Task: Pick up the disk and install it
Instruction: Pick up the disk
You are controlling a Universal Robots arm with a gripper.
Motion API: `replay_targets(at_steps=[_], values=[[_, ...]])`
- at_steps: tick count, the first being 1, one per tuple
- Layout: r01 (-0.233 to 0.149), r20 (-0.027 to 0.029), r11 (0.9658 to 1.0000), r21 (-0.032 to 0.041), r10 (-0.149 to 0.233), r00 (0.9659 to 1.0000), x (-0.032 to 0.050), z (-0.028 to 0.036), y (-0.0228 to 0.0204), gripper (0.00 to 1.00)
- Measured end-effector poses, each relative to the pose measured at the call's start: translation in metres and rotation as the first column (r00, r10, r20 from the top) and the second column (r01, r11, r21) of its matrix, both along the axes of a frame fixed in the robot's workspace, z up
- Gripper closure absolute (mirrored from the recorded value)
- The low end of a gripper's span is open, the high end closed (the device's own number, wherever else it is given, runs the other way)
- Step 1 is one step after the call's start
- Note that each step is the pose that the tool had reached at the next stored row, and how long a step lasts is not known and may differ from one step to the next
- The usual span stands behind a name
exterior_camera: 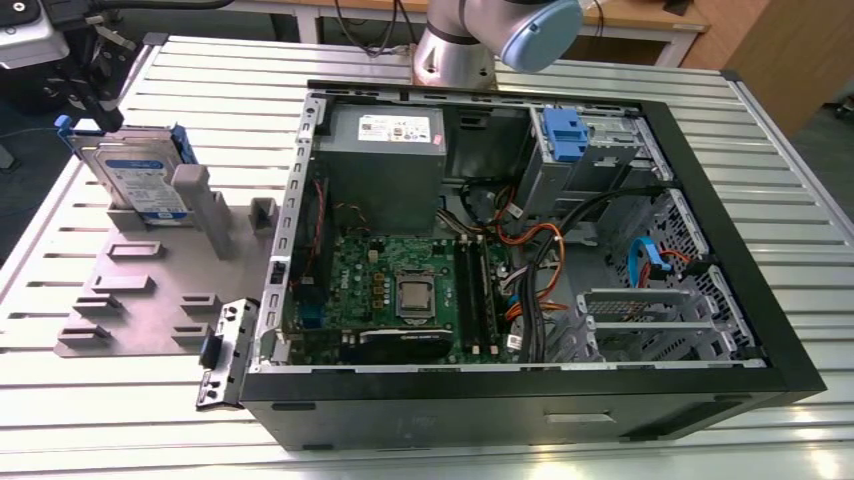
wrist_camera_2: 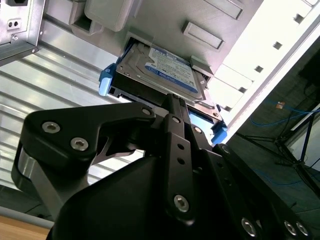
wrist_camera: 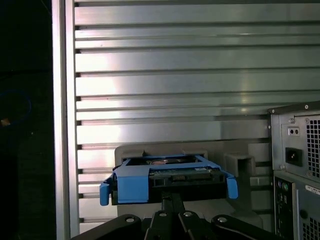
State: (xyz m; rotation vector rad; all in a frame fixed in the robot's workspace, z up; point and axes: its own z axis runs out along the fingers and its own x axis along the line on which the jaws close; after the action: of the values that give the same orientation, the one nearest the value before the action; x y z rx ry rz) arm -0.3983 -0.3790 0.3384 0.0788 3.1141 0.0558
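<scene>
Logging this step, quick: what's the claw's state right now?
Claw: at the edge of the disk, which stands in the grey holder; closed; gripping or not cannot be told.

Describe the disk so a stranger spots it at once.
Start at the open computer case. A grey fixture plate lies on the exterior view's left of it, and the disk stands propped at its far end. Unlike the plate's grey blocks, it is silver, blue-framed.

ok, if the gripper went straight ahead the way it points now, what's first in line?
The disk. In both wrist views the gripper aims at the middle of its near edge, where it stands in the grey holder. The gap looks tiny, possibly already contact, but depth is unclear.
</scene>
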Motion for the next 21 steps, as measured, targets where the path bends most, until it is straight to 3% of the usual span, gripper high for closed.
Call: replay_targets(at_steps=[4,21], values=[[-0.02,0.0001,0.9998,0.0,0.02,0.9998,0.0,0.0,0.0,0.89],[-0.038,-0.0001,0.9993,-0.0006,0.038,0.9993,0.0,0.0,0.0,0.89]])
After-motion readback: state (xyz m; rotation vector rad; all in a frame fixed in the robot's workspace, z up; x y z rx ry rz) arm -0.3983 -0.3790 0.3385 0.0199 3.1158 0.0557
